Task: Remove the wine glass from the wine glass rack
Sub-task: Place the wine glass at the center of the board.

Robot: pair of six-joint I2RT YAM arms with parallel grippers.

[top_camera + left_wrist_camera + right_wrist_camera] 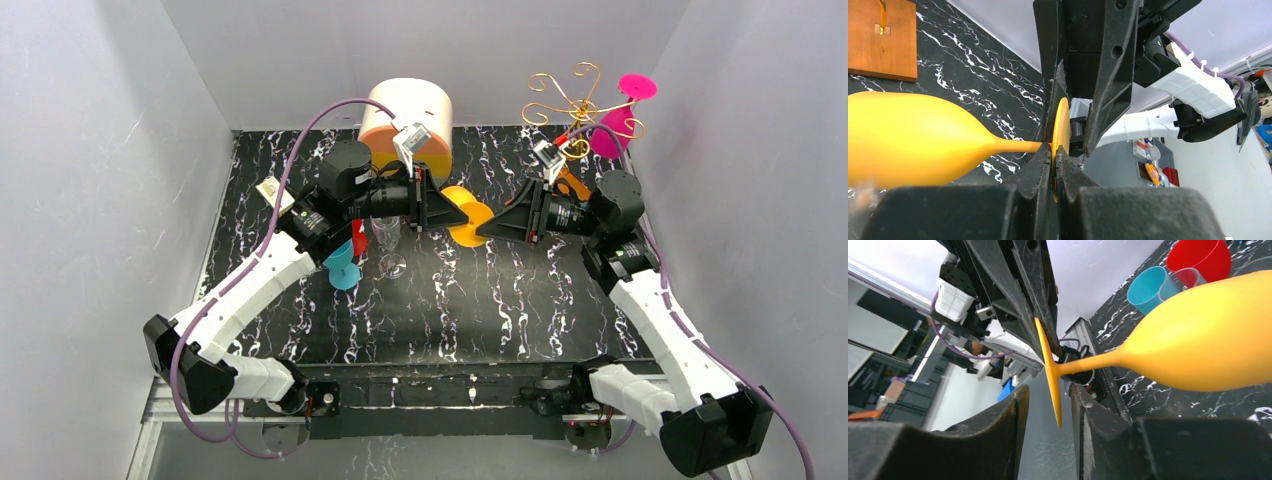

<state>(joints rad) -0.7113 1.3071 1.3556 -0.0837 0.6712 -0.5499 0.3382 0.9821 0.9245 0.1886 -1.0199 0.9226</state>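
From the left wrist, the orange wine glass [913,137] loses the end of its bowl past the left edge, the wine glass rack [883,45] shows only a cropped corner of its wooden base, and the foot's lower rim vanishes between the fingers of the left tool [1054,152]. From the right wrist that bowl runs off the right edge, the red cup [1198,257] is cut by the top edge, and the blue cup [1145,287] sits partly behind the bowl (clutter beyond the bench [1148,395] is too blurred to name). From above, the glass's foot shows between the left tool and right tool [480,231], and the right arm [650,300] covers most of the rack's base and post.
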